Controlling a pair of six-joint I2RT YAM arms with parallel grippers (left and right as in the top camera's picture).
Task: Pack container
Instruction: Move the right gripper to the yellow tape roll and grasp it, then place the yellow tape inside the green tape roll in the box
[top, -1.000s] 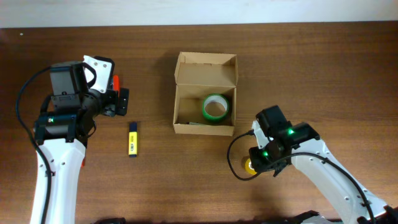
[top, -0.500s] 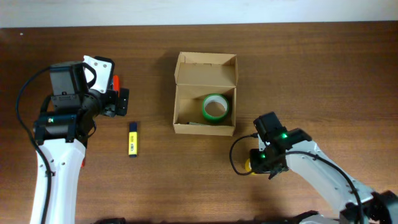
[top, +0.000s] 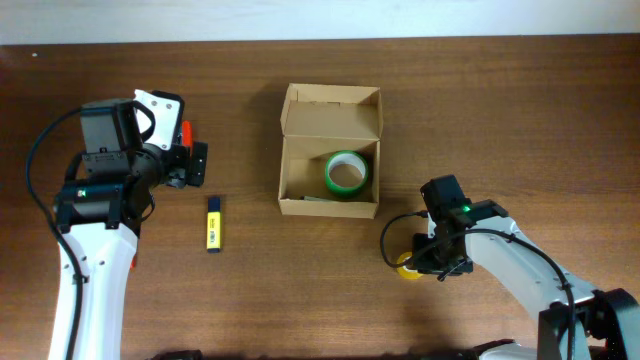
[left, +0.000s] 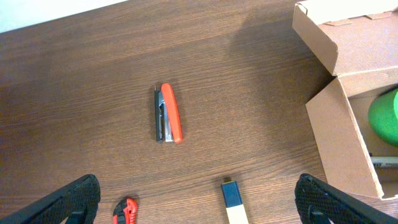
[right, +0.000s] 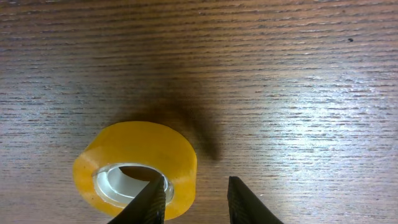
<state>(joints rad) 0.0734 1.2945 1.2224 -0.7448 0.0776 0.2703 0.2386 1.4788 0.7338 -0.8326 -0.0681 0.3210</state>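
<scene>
Astride yellow tape (right: 134, 148), right gripper (right: 196, 198) half-open

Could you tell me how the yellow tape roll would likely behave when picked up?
The yellow tape roll lies flat, so it probably won't roll. Its thick wound ring looks stiff and likely light. Its glossy side may slip in the right gripper.

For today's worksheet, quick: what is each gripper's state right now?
Left gripper: open, empty.
Right gripper: open, astride the yellow tape roll's wall, not gripping it.
</scene>
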